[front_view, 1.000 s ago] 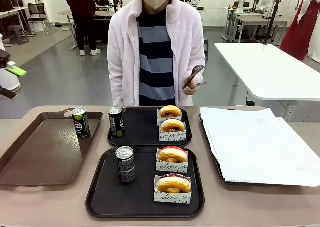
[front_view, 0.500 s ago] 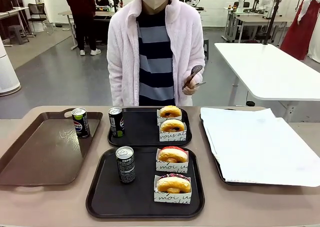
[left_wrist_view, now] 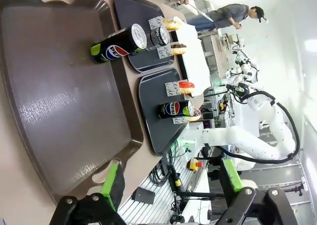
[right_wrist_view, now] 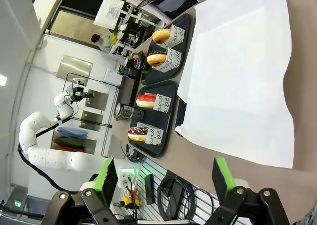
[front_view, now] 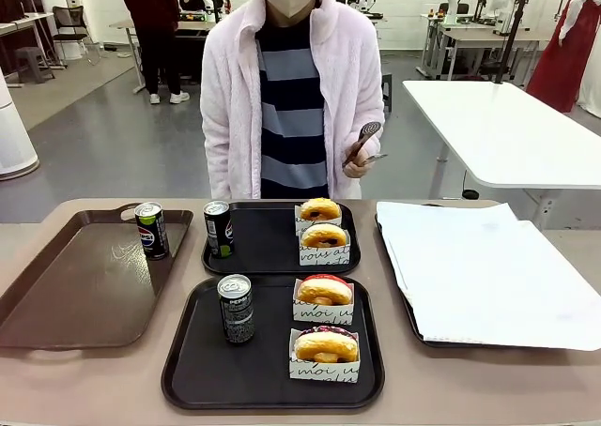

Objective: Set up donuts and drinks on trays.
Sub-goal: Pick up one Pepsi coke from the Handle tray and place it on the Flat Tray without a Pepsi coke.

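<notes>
**Both trays stocked; one can left on the brown tray**

Front view: near black tray (front_view: pixel 188 370) carries a Pepsi can (front_view: pixel 235 308) and two sleeved donuts (front_view: pixel 325 345); far black tray (front_view: pixel 268 262) carries a green-marked can (front_view: pixel 219 229) and two donuts (front_view: pixel 322 222). A third can (front_view: pixel 150 230) stands on the brown tray (front_view: pixel 66 295).

Left wrist view: left tool (left_wrist_view: pixel 171 188) is held spread and empty, well apart from the cans. If moved, the third can is best gripped mid-body, upright.

Right wrist view: right tool (right_wrist_view: pixel 166 178) is held spread, empty, near the paper-lined tray (right_wrist_view: pixel 237 81).
</notes>
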`<act>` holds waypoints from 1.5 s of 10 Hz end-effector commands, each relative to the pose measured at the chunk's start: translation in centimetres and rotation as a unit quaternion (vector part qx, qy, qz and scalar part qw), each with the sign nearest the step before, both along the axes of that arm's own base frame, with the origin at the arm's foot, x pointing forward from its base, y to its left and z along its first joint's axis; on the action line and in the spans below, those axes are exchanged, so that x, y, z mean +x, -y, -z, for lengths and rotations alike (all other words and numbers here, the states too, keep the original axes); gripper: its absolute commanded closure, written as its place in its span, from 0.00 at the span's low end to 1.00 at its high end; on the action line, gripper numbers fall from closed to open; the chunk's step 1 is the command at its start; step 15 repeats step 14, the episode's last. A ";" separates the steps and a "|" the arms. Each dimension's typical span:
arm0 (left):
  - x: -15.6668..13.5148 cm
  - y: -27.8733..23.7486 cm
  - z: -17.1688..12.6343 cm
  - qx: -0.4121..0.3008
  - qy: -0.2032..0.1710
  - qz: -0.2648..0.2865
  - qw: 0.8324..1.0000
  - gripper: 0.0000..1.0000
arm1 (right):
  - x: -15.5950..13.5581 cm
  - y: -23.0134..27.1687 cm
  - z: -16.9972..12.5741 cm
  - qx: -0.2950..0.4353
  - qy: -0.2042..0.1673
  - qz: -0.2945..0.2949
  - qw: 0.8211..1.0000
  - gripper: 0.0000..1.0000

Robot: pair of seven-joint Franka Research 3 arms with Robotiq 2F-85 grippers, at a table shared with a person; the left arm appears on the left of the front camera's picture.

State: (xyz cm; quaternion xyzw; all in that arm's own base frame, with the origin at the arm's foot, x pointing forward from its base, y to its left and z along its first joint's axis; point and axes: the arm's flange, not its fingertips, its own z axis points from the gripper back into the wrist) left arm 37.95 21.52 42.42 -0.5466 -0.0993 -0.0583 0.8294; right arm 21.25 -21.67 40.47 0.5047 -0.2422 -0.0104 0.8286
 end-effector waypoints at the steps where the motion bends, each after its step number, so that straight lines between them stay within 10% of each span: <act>1: 0.4 0.1 -0.2 0.002 0.003 -0.011 1.000 0.00 | 0.0 -0.2 0.1 0.004 0.009 -0.001 1.000 0.00; 15: 0.0 0.0 0.0 0.000 0.000 0.000 1.000 0.00 | 0.0 -0.2 0.1 0.004 0.009 -0.001 1.000 0.00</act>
